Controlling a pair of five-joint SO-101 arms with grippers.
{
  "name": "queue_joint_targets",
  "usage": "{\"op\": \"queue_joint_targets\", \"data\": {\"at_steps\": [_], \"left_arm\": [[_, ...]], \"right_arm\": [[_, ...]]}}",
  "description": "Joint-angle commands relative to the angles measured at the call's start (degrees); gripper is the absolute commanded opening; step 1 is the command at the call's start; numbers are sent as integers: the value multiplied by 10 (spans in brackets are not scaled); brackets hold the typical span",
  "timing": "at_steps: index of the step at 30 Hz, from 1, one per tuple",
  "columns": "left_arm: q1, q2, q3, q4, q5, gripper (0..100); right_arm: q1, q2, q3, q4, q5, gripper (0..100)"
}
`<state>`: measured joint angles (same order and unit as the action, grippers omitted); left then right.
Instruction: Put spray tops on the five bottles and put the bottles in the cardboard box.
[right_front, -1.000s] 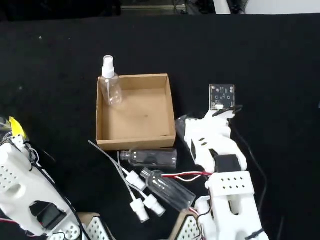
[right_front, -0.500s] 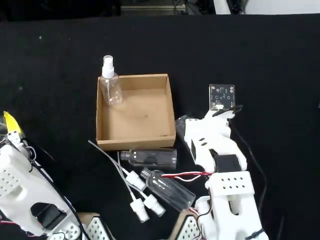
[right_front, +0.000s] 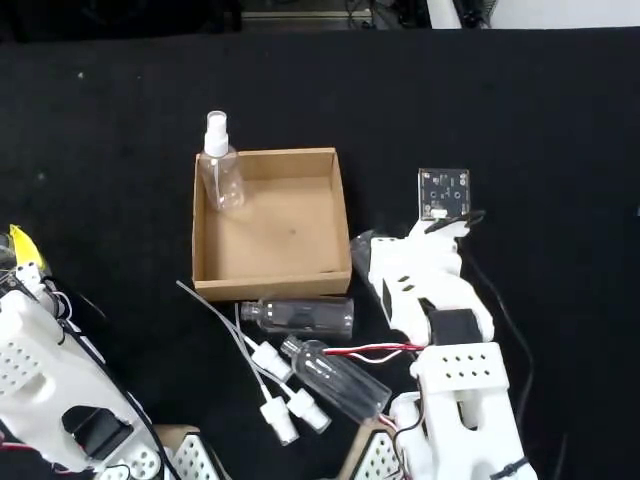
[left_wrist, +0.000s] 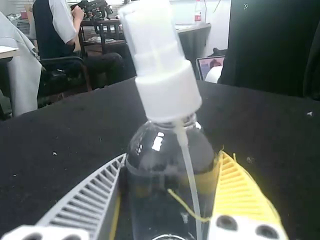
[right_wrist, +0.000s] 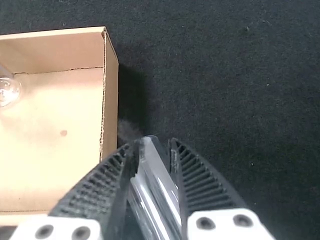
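The cardboard box (right_front: 203, 215) sits mid-table, and a clear bottle with a white spray top (right_front: 220, 170) stands in its far-left corner. Two uncapped bottles (right_front: 300, 316) (right_front: 338, 380) lie in front of the box beside three loose spray tops (right_front: 288, 395). At the table's left edge my left gripper (left_wrist: 172, 160) is shut on a capped clear bottle (left_wrist: 155, 165), held upright with its spray top (left_wrist: 160, 65) above the fingers. By the box's right wall (right_wrist: 111, 75), my right gripper (right_wrist: 150, 146) is shut on another clear bottle (right_wrist: 152, 187).
A small square board (right_front: 444, 192) on the right arm (right_front: 440, 300) is the back of its wrist camera. The loose tops' dip tubes (right_front: 215, 310) stretch toward the box's front-left corner. Bare cloth lies behind and to both sides of the box.
The left arm's yellow fingertip shifted a little toward the table's left edge and then eased back slightly. The right arm and the loose items have not moved.
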<state>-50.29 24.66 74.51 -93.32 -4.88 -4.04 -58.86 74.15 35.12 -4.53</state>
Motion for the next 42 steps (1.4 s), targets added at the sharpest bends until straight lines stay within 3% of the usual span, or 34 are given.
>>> {"op": "queue_joint_targets", "data": {"at_steps": [1,12,17,19,21,27,34,36,42], "left_arm": [[-4,-36,-9,1,-4,251],[-5,-37,-7,-25,-4,238],[-1,-36,-3,-43,-4,16],[0,-32,-3,-43,-4,65],[-1,-33,-2,-43,-4,22],[2,-70,35,-59,0,28],[84,-240,171,-57,-4,28],[108,-289,189,-37,-4,28],[142,-444,190,159,0,28]], "right_arm": [[6,-29,-2,-18,-1,81],[6,-29,-2,-18,-1,81],[6,-29,-2,-18,-1,81],[6,-29,-2,-18,-1,81],[6,-29,-2,-18,-1,81],[6,-29,-2,-18,-1,81],[6,-29,19,-61,-1,81],[6,-29,22,-64,0,81],[6,-29,22,-64,0,80]]}}
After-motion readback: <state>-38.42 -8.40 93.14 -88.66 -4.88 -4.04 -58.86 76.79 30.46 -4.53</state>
